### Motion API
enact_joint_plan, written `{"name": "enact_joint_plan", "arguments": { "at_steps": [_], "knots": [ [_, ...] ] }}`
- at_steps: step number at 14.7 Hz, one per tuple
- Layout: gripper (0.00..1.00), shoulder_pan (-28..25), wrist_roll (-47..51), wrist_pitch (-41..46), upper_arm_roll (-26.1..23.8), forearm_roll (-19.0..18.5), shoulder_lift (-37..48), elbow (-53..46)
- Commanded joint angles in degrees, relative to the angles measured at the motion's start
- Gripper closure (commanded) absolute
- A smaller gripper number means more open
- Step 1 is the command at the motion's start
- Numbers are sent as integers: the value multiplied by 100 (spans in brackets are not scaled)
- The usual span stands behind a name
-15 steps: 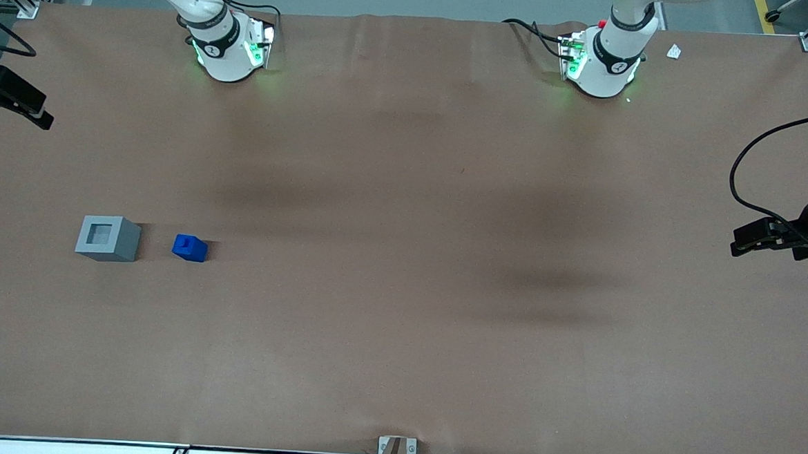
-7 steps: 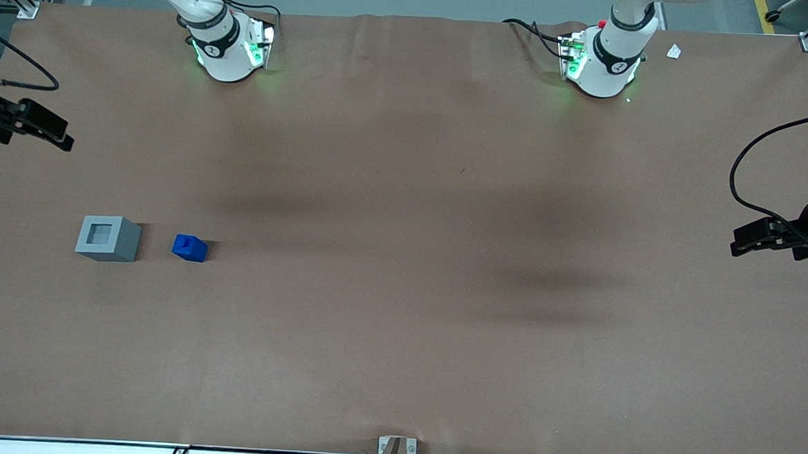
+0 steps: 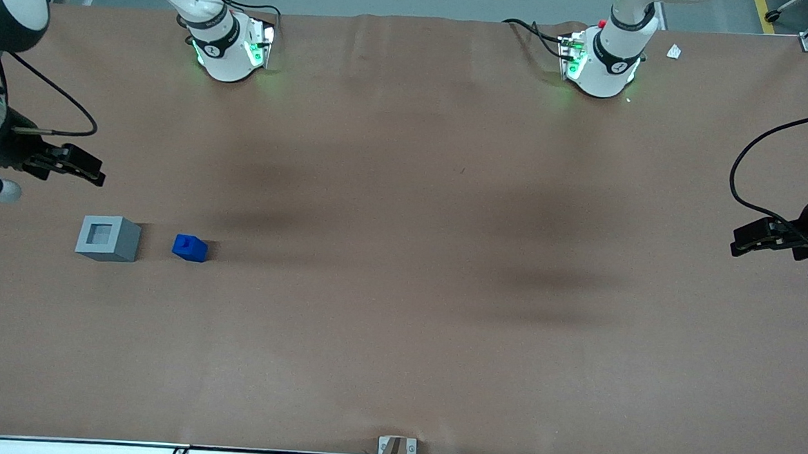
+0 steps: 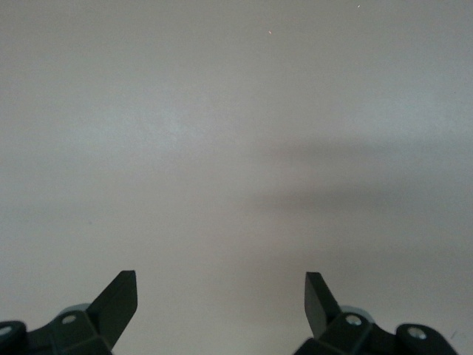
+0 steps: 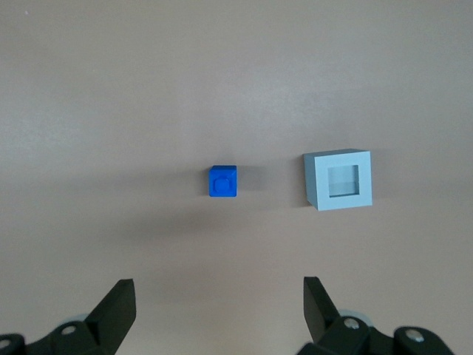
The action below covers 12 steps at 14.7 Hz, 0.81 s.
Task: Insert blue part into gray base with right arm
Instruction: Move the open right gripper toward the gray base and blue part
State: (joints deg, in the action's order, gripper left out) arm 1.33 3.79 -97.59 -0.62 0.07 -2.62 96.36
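Right arm's hand (image 3: pixel 92 175) hovers high w/ fingers spread, empty, looking down to line up on the blue part (image 5: pixel 223 181). Part sits on desk (image 3: pixel 402 254) just beside gray base (image 5: pixel 338 180), apart, recess up, ready.

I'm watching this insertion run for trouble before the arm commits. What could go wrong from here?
The open black two-finger tool hangs above the table, holding nothing. The small bright-blue plastic block stands close beside the light-gray plastic cube, so a descending finger might nudge the cube. A tilted grasp might also keep the block out of the cube's square recess.
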Motion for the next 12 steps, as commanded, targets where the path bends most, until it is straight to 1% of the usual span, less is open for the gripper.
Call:
{"name": "enact_joint_plan", "arguments": {
  "at_steps": [1,5,12],
  "knots": [
    [0,87,-1,-443,-79,72,130,453],
    [0,78,-1,-1041,-79,72,130,928],
    [0,78,-1,-1789,-79,72,130,1525]
  ]
}}
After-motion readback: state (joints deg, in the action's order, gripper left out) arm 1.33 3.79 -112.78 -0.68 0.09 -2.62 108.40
